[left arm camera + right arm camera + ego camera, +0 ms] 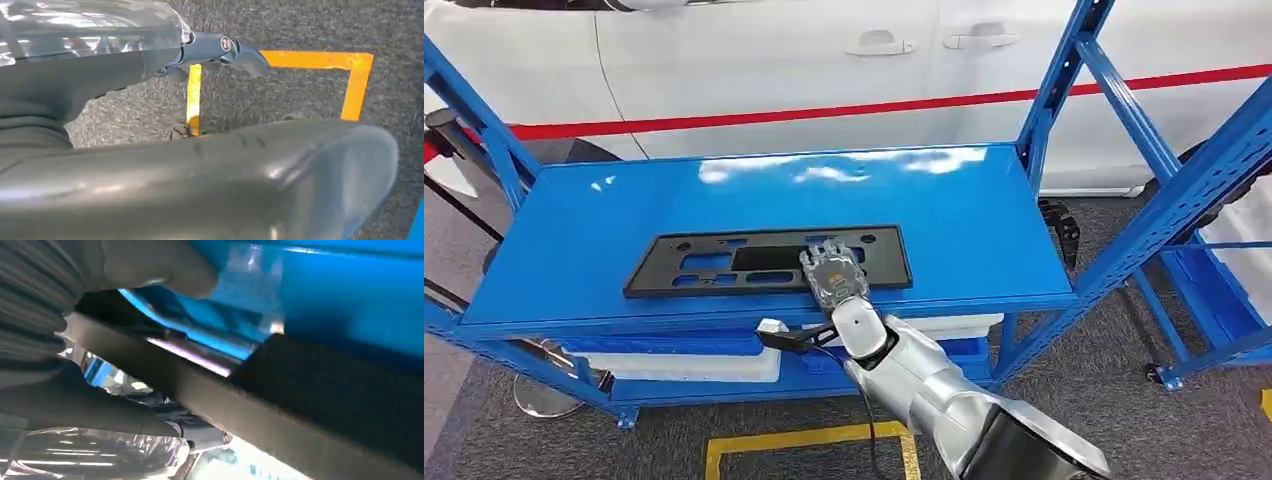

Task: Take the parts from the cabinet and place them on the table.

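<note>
A flat black plastic panel (724,262) with several cut-outs lies on the blue cabinet shelf (724,190), close to the shelf's front edge. My right hand (832,278) reaches over the panel's near edge, right of its middle. In the right wrist view the panel's edge (325,390) passes between the thumb (150,270) and the darker fingers (90,410). A strip of blue shows between the thumb and the panel. My left hand (150,165) hangs above the grey carpet with nothing in it, its fingers (240,50) stretched out.
Blue uprights (1124,230) frame the shelf on the right, and another blue rack (1214,280) stands beyond them. White bins (684,365) sit on the lower shelf. A white car (774,60) stands behind a red tape. Yellow floor tape (804,440) marks the carpet.
</note>
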`<state>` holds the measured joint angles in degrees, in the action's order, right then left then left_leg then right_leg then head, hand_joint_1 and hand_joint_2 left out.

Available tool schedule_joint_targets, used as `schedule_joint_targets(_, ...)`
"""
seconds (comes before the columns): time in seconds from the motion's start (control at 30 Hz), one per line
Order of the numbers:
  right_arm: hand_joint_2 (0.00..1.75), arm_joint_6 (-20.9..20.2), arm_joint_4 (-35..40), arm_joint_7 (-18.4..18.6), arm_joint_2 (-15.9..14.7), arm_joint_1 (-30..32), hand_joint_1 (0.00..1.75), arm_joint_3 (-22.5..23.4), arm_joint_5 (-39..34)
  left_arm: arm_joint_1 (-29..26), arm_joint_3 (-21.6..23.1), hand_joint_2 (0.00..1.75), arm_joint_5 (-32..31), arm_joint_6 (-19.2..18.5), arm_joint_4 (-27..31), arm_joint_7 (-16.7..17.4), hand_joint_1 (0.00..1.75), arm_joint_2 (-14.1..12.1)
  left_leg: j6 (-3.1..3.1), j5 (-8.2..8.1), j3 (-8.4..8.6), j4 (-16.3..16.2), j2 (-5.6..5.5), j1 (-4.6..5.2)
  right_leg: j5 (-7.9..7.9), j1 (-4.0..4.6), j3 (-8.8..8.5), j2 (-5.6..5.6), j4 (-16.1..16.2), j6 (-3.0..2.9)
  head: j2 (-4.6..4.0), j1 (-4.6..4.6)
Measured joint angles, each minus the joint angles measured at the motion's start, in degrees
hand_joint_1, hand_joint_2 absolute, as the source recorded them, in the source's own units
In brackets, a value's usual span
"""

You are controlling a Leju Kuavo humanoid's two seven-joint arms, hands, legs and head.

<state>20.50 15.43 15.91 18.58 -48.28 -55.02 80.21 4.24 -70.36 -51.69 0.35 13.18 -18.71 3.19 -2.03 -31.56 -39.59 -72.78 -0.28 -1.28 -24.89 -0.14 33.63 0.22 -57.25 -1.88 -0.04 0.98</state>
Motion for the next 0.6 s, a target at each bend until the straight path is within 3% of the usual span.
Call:
schedule_joint_targets(0.07,1.75,0.1,0.0,0.0,0.0,-0.1,1.52,0.4,0.2,0.1,0.0,0.00,0.0,0.0,0.0,-0.2,0.00,-0.2,0.02,5.28,5.03,10.2,0.08,-0.12,-0.38,-0.16,-0.26,0.07,-0.4,0.41,0.00,0.00)
schedule_joint_targets(0.1,1.75,0.1,0.0,0.0,0.0,-0.1,1.50,0.6,0.2,0.1,0.0,0.00,0.0,0.0,0.0,-0.3,0.00,-0.2,0.09,5.47,6.73,13.8,0.11,-0.20,-0.65,-0.06,-0.15,0.08,-0.7,0.80,0.00,-0.02)
schedule_joint_targets(0.13,1.75,0.1,0.0,0.0,0.0,-0.3,1.50,0.9,0.3,0.2,0.0,0.00,0.0,0.0,0.0,-0.3,0.00,-0.1,0.38,5.30,7.13,14.8,0.06,0.19,-0.79,0.35,0.27,0.15,-1.3,1.05,-0.02,0.04)
schedule_joint_targets(0.23,1.75,0.1,0.0,-0.1,-0.1,-0.4,1.50,1.4,0.4,0.0,0.0,0.00,0.1,0.0,0.0,-0.6,0.00,-0.2,1.48,5.39,6.73,14.3,-0.04,0.29,-0.48,0.32,0.36,0.18,-1.0,1.71,0.00,-0.11)
schedule_joint_targets(0.3,1.75,0.2,0.0,-0.4,-0.3,-0.5,1.50,1.6,0.4,0.1,0.0,0.00,0.1,-0.1,0.0,-0.8,0.00,-0.1,2.35,5.84,6.97,14.9,0.14,-0.02,-1.73,0.03,0.74,0.15,-2.3,2.31,0.00,-0.09)
schedule_joint_targets(0.33,1.75,0.2,0.0,-0.5,-0.3,-0.5,1.50,1.8,0.4,0.2,0.0,0.00,0.1,-0.1,0.0,-0.9,0.00,-0.2,2.79,5.89,6.88,14.9,0.20,-0.03,-3.96,0.01,2.27,0.09,-5.6,2.60,0.00,-0.15)
schedule_joint_targets(0.4,1.75,0.2,0.0,-0.9,-0.4,-0.3,1.50,1.9,0.4,0.2,0.0,0.00,0.1,-0.1,0.0,-0.9,0.00,-0.2,2.92,5.91,6.66,14.9,0.26,0.05,-8.29,-0.25,6.70,0.06,-14.8,2.99,0.00,-0.13)
schedule_joint_targets(0.43,1.75,0.2,0.0,-0.9,-0.5,-0.2,1.50,1.9,0.4,0.2,0.0,0.00,0.1,-0.1,0.0,-0.9,0.00,-0.2,2.95,5.93,6.59,14.9,0.26,0.07,-9.31,-0.27,8.51,0.06,-18.5,3.08,0.00,-0.15)
schedule_joint_targets(0.47,1.75,0.2,0.0,-0.9,-0.5,-0.1,1.50,2.0,0.4,0.1,0.0,0.00,0.1,-0.1,0.0,-0.9,0.00,-0.2,2.95,5.93,6.62,14.9,0.24,0.08,-8.84,-0.27,8.93,0.06,-19.3,3.06,0.00,-0.15)
schedule_joint_targets(0.5,1.75,0.2,0.0,-0.9,-0.5,-0.1,1.48,2.0,0.4,0.1,0.0,0.00,0.1,-0.1,0.0,-0.9,0.00,-0.2,2.95,5.93,6.69,14.9,0.17,0.09,-7.21,-0.26,8.03,0.06,-17.4,2.93,0.00,-0.15)
schedule_joint_targets(0.6,1.75,0.2,0.0,-0.9,-0.5,-0.2,1.64,2.0,0.4,0.2,0.0,0.00,0.1,-0.1,0.0,-0.9,0.00,-0.2,2.77,5.81,7.05,14.9,-0.12,0.16,-0.22,0.01,0.72,0.06,-3.1,1.73,0.00,-0.15)
